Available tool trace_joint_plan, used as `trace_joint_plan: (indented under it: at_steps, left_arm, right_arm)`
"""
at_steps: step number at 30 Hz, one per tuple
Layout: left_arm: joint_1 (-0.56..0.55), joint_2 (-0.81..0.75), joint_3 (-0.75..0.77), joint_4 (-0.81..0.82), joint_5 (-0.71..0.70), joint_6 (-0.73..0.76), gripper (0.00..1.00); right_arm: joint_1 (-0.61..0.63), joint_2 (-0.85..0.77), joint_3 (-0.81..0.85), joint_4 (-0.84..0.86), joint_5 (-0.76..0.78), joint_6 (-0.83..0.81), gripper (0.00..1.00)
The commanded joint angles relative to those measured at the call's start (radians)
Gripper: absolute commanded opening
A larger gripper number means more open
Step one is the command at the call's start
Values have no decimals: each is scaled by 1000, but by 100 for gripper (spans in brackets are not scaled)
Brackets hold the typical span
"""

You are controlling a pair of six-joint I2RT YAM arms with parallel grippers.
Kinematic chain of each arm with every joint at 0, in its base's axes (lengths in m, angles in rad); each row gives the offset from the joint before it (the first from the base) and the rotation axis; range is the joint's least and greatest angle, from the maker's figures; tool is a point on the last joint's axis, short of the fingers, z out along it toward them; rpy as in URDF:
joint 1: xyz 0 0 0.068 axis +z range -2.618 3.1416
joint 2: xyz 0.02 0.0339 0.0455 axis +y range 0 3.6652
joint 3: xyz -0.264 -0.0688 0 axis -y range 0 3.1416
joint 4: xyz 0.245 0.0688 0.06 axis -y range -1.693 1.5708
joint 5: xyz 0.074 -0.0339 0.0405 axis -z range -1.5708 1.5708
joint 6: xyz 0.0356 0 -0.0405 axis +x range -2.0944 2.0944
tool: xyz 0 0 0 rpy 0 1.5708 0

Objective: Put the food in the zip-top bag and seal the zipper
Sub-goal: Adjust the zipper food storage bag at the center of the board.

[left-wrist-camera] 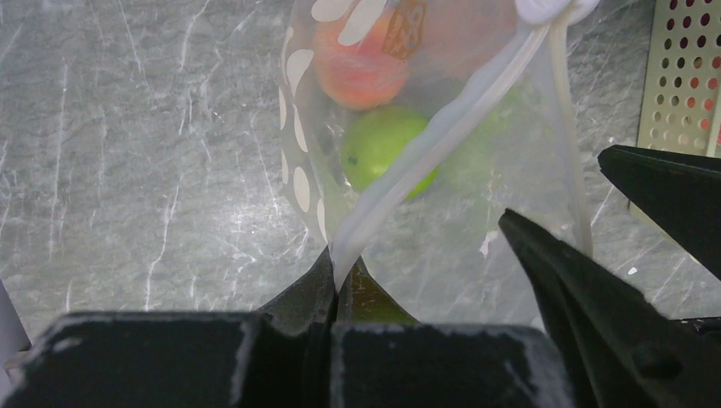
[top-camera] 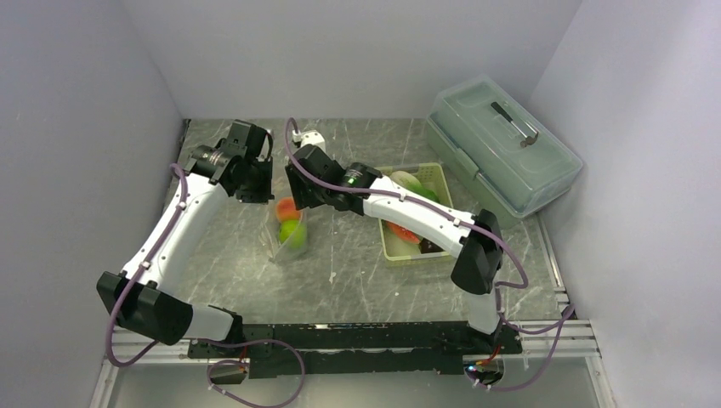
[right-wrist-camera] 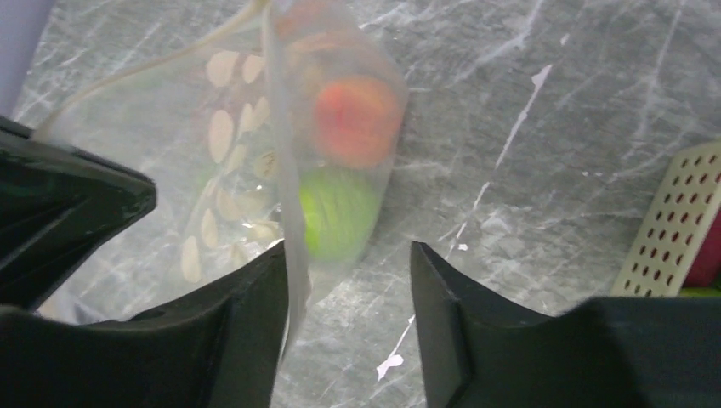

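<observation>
Grey marbled tabletop (top-camera: 357, 280) carries your zip-top bag (top-camera: 281, 246) mid-table, between both grippers. It holds two pieces, an orange-red ball (left-wrist-camera: 361, 68) against a green ball (left-wrist-camera: 383, 153). Your left gripper (left-wrist-camera: 337, 285) is pinched tight on one end of the zipper (left-wrist-camera: 442, 127). Your right gripper (right-wrist-camera: 347, 255) is half open, with the bag's edge just inside one finger. The pale green basket (top-camera: 398, 257) to the right keeps more food, half hidden under your right arm. Bare tabletop lies nearer you, and one lidded box (top-camera: 502, 153) sits far right.
</observation>
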State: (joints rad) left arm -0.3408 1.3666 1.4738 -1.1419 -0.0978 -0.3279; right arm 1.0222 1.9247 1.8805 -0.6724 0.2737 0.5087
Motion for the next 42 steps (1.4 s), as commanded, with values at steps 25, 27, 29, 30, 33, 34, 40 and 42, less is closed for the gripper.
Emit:
trace_joint_plan:
  at_steps: [25, 27, 29, 30, 33, 34, 40, 42]
  left_arm:
    - [3, 10, 155, -65, 8, 21, 0]
    - [3, 20, 132, -51, 21, 18, 0]
    - [3, 30, 96, -33, 37, 12, 0]
    - [3, 34, 79, -25, 44, 10, 0]
    - [3, 39, 30, 13, 53, 3, 0]
    - [3, 43, 19, 19, 55, 2, 0]
    - [3, 73, -15, 52, 73, -1, 0]
    - [3, 80, -18, 59, 77, 0, 0]
  right_arm:
    - [7, -151, 12, -175, 432, -154, 0]
    - [7, -161, -6, -165, 432, -154, 0]
    - [3, -163, -27, -159, 433, -154, 0]
    - [1, -159, -35, -160, 433, -152, 0]
    - [-13, -146, -58, -169, 425, -140, 0]
    - [-18, -147, -73, -163, 416, -138, 0]
    - [-59, -149, -146, -139, 368, -124, 0]
    - [-66, -154, -156, -133, 360, -123, 0]
